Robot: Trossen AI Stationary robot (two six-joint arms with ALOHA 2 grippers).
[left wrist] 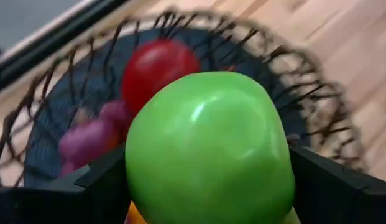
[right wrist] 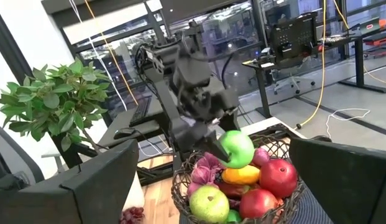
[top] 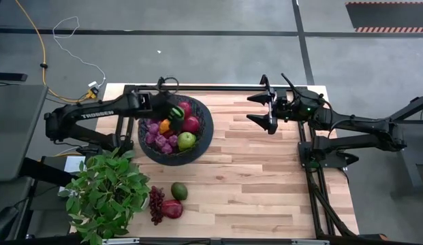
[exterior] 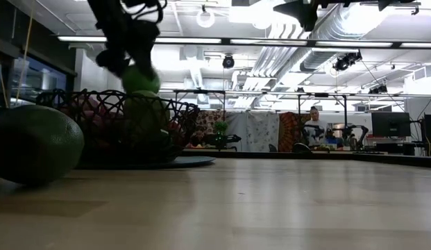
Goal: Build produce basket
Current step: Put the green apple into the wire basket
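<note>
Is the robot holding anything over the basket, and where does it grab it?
Yes. The left end effector holds a round shiny green apple by its opposite sides, above the black wire-mesh basket.

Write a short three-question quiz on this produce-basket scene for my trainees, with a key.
1. True or false: the left gripper holds a shiny round green apple above the round black wire-mesh basket.
2. Which lies on the wooden table outside the basket? A) dark green avocado B) banana C) lemon
3. Fill in: the right gripper waits with its jaws ____ over the table, away from the basket.

Key: 1 true; 2 A; 3 open.
</note>
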